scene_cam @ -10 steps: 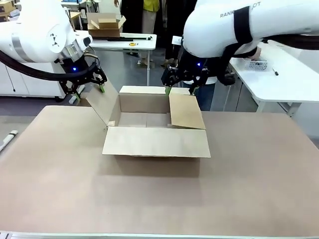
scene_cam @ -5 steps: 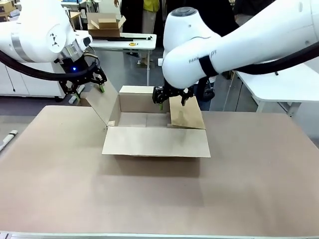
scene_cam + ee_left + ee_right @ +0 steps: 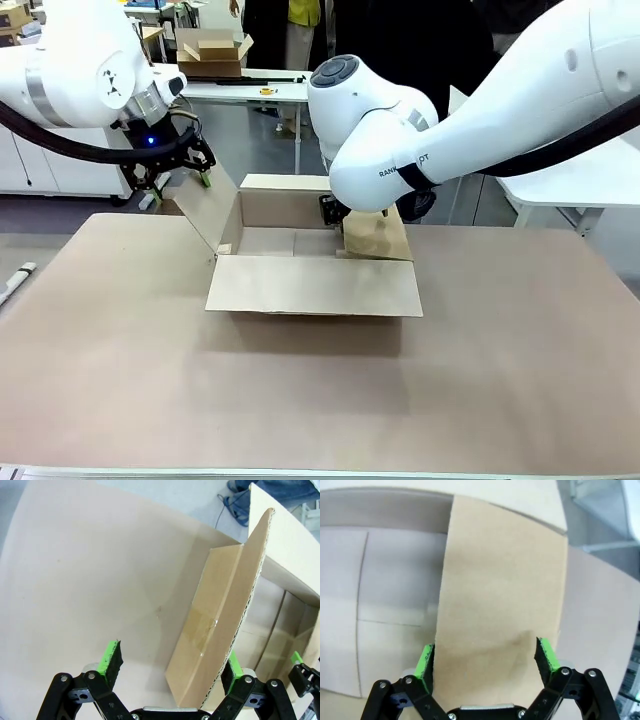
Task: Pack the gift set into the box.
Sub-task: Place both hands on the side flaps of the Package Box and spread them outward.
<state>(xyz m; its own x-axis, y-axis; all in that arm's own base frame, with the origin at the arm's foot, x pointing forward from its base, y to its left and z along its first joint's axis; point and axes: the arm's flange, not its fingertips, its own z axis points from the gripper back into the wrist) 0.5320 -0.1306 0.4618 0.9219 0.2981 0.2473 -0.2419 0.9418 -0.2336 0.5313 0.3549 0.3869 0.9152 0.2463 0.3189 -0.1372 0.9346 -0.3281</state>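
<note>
A: Where's the box (image 3: pixel 285 205)?

B: Far half of the worktop (image 3: pixel 320 400), roughly midway between its left and right edges. The top is open, and the near flap (image 3: pixel 315 285) is folded out flat toward the near edge.

A: Left tool (image 3: pixel 171 665)?

B: Spread wide, up by the box's left side. The left flap (image 3: pixel 205 215) stands up and leans outward. In the left wrist view its corrugated edge runs up between the fingers, close against one green pad (image 3: pixel 231 672) and well apart from the other. I can't tell whether it touches. It isn't pinching anything.

A: Right tool (image 3: pixel 485 657)?

B: Also spread. In the right wrist view the right flap (image 3: pixel 502 580) lies just beyond the gap between the two pads, about as wide as that gap, and nothing is clamped. The box floor shows on one side of the flap and bare worktop on the other.

A: And from the front?

B: The right arm reaches over the box's far-right corner and hides most of the tool. The right flap leans in over the right part of the opening, not lying flat.
</note>
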